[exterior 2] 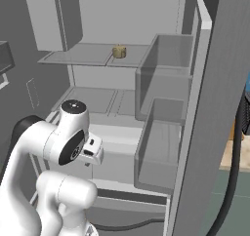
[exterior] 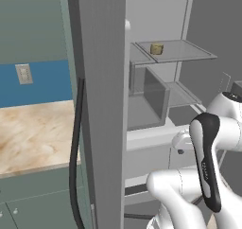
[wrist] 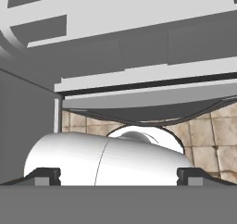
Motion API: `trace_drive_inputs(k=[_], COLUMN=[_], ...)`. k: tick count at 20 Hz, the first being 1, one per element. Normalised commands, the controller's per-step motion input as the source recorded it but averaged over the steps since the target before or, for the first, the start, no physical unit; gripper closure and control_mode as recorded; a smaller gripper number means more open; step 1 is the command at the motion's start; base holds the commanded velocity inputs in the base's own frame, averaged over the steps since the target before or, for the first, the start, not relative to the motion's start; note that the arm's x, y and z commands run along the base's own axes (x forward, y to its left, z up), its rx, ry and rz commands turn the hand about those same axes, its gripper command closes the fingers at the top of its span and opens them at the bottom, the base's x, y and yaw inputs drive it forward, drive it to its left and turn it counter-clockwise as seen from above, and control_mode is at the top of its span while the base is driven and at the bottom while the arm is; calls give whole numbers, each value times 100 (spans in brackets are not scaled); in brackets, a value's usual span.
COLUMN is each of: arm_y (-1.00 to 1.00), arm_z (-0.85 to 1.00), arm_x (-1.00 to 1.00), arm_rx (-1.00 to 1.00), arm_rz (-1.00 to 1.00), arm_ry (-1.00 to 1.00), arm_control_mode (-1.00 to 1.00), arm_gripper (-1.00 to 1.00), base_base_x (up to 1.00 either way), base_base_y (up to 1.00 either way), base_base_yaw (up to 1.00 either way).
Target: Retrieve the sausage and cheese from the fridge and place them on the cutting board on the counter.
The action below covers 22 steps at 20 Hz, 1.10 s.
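Observation:
The fridge (exterior: 101,105) stands open, its grey shelves (exterior 2: 93,54) lit inside. The cheese (exterior: 157,48), a small tan-yellow chunk, sits on the upper shelf, also seen as the cheese (exterior 2: 119,51) from the right. The sausage and the cutting board are out of view. The beige marbled counter (exterior: 33,133) lies to the left of the fridge door. My gripper (wrist: 118,177) is open, its two dark fingertips (wrist: 44,176) far apart with nothing between them. It points low at the fridge's bottom edge and the tiled floor, well below the cheese.
The open left door with its long dark handle (exterior: 75,152) stands between the counter and the fridge interior. Clear door bins (exterior 2: 161,152) line the right door. A clear shelf (exterior: 153,98) sits under the cheese shelf. My folded arm (exterior 2: 68,137) is in front of the lower shelves.

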Motion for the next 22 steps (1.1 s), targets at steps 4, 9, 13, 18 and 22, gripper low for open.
trace_drive_inputs(k=[4,9,13,18,22], arm_y=[0,0,0,1,2], arm_z=[0,0,1,41,57], arm_x=[0,0,-14,-8,0], arm_rx=[0,0,0,-1,-8], arm_rz=[0,0,1,5,12], arm_ry=[0,0,-5,-22,-29], arm_control_mode=[-100,-100,-100,-100,-100], arm_gripper=[-100,-100,-100,-100,-100], base_base_x=[0,0,0,0,0], base_base_y=[0,0,0,0,0], base_base_yaw=[0,0,0,0,0])
